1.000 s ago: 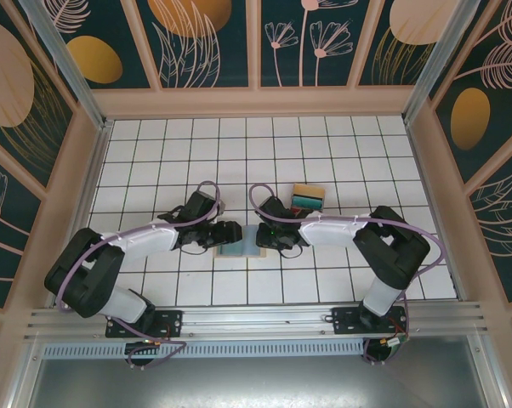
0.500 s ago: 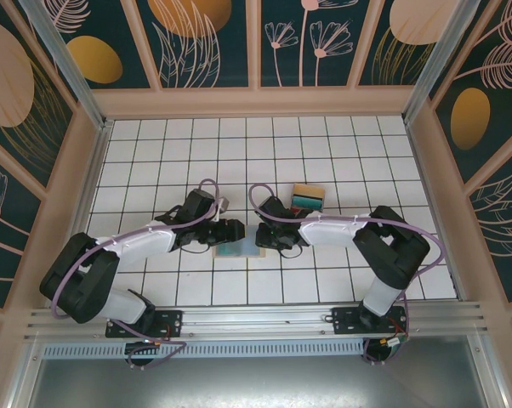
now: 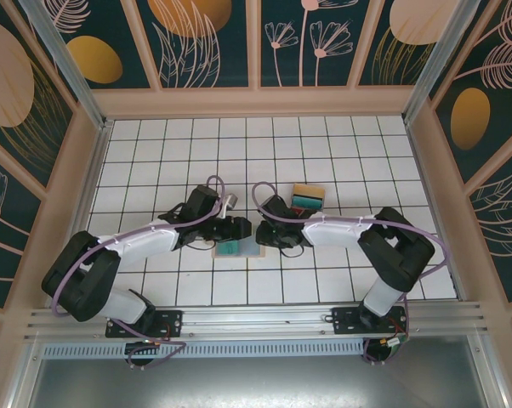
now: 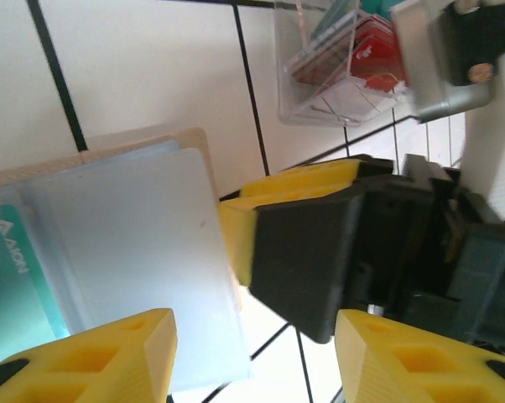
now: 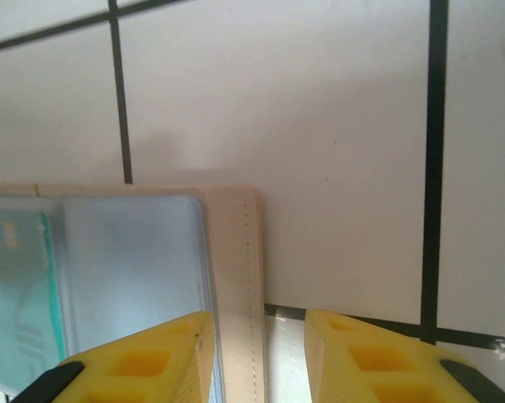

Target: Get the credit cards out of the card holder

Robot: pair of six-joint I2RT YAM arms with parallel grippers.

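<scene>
The card holder [image 3: 247,252] lies opened flat on the table [image 3: 324,153], its clear sleeves facing up. A teal card [image 4: 9,269] sits under the plastic on the half away from my right tool. Open like this, the cards are reachable, but the light wallet would probably slide if I pulled on one, so I bring both tools in.

My right tool [image 5: 257,336] is low over the holder's tan stitched edge, with one finger above the sleeve and the other above bare tile. Its jaws are a narrow gap apart and clamp nothing. I judge it is placed to pin that edge, though I cannot tell if it touches.

My left tool [image 4: 252,336] hovers over the holder's clear sleeve, facing the right tool. Its jaws are well apart and empty, ready for the card.

Beyond the holder, on its far side, stands a clear tray [image 4: 320,92] with coloured cards.
</scene>
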